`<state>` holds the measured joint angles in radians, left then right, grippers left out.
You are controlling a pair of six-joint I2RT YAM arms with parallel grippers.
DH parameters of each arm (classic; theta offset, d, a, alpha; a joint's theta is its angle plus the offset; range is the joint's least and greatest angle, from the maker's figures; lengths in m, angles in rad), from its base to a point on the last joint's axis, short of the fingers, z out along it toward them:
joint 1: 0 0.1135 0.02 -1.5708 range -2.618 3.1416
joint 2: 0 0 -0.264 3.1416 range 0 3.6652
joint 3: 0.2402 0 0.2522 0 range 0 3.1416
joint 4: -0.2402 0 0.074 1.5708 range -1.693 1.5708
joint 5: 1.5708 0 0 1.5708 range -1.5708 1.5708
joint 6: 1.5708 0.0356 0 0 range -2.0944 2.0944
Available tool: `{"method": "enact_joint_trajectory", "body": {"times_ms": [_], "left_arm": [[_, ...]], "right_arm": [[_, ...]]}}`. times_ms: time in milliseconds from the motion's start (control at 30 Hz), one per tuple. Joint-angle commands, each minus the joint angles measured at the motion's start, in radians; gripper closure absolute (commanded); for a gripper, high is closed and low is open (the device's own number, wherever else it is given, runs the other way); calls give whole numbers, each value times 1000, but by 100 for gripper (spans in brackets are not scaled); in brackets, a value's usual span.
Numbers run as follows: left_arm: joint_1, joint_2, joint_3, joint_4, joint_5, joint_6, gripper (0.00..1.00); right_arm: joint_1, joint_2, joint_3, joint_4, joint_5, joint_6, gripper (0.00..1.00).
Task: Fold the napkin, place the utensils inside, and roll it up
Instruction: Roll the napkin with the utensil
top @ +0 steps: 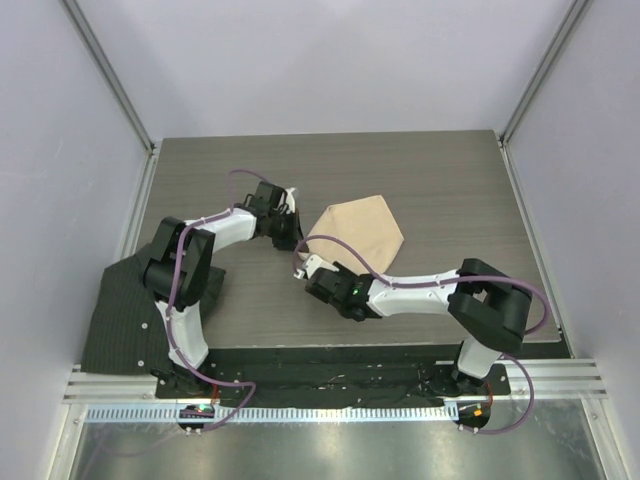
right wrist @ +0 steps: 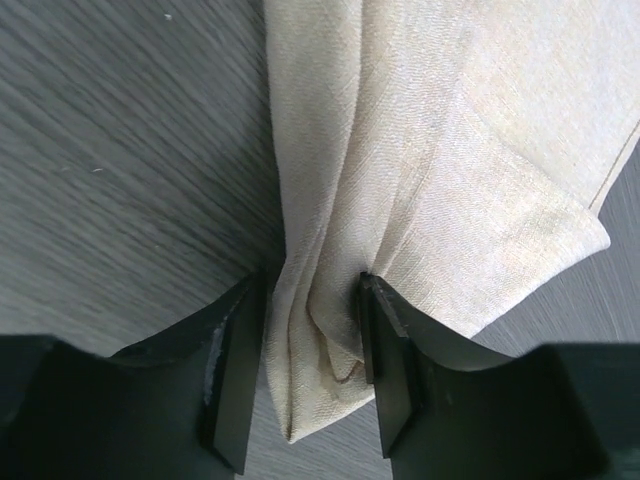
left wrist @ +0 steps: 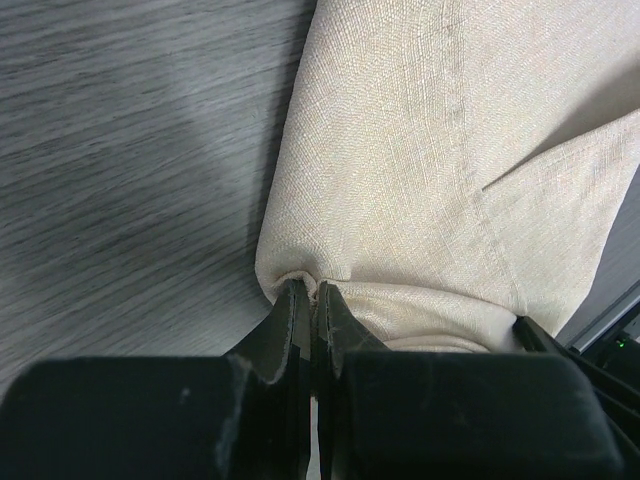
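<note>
**Napkin pinched at one spot, right grip unconfirmed**

Napkin [top: 358, 232] sits on the table [top: 440, 170], slightly right of centre and beyond both my wrists. From above it reads as a folded, uneven five-sided patch with overlapping layers. Its narrow end points toward my grippers.

Left gripper [top: 288, 232]: clenched on the napkin.
- Left wrist view shows the left gripper [left wrist: 311, 290] tips pressed together.
- A small tuck of the napkin [left wrist: 420, 170] edge is nipped between them, and the cloth puckers right at the tips.
- From there a rounded fold runs away up the frame.
- A stitched hem [left wrist: 462, 120] crosses the upper layer, and a second layer's corner overlaps on the right.

Right gripper [top: 312, 268]: at the near-left end of the napkin, near my left one.
- Right wrist view shows the right gripper [right wrist: 312, 290] jaws standing apart.
- A bunched, pleated end of the napkin [right wrist: 450, 140] lies between them.
- The cloth touches both inner faces, and its tip pokes out past the fingers toward the camera.
- I can't tell whether that is a real clamp or just loose contact.

Dark ribbed cloth [top: 120, 310] lies at the near left corner, beside my left arm's base and well apart from the napkin.
</note>
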<state>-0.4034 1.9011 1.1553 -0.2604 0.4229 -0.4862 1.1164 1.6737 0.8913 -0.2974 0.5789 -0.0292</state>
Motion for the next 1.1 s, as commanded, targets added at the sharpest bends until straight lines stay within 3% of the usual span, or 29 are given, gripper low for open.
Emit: {"method": "enact_joint_trajectory", "body": {"times_ms": [0,133,267,300,500,567,767,1067], "left_arm": [[5,-19,20,-51,10,20,100],[5,-20,24,-54,10,20,100],[5,-19,34,-65,14,24,100],[6,-17,37,-71,14,29,100],[6,-20,87,-180,-45,63,100],[6,-20,113,-230,-68,78,100],[6,-11,155,-336,-99,106,100],[6,41,184,-378,-107,130,100]], "right_arm": [[0,14,24,-3,82,28,52],[-6,44,24,-3,90,22,58],[-26,55,24,-5,20,17,74],[-30,46,28,-12,-11,15,83],[-133,-18,47,-39,-446,28,99],[-182,-32,55,-39,-641,66,99],[-302,9,72,-34,-1028,117,99],[-477,95,23,78,-1330,178,99]]}}
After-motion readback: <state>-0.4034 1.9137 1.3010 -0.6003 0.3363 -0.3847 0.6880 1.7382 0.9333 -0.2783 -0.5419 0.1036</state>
